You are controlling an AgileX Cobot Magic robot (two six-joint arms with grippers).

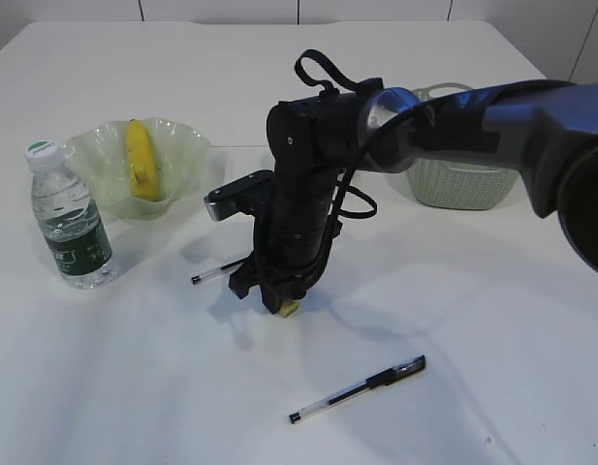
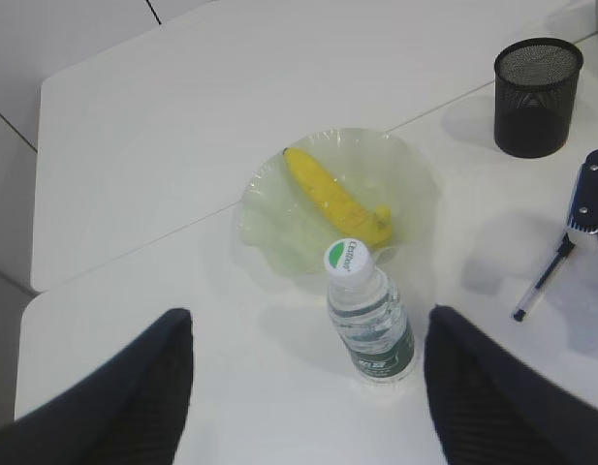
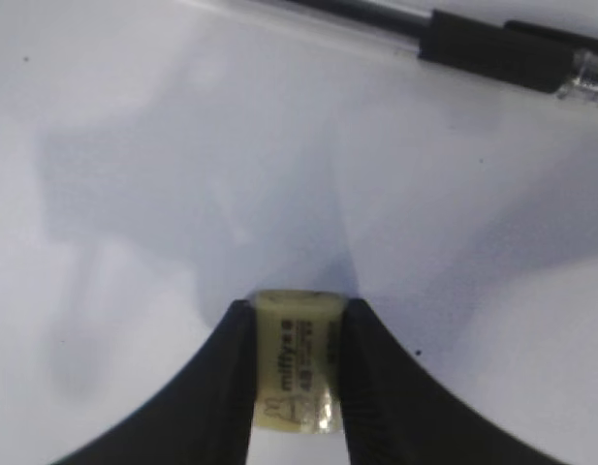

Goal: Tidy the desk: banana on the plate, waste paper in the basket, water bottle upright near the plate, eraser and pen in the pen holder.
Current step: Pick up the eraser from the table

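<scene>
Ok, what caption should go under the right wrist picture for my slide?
Right end effector pinching a small yellow eraser just above the white table, a pen lying beyond.

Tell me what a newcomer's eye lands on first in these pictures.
First the big dark right arm reaching across the table's middle, its right gripper pinched on a small yellow eraser down at the tabletop. Next, at the left, the banana lying in the pale green plate, with the water bottle upright beside it. A pen lies loose in front.
</scene>
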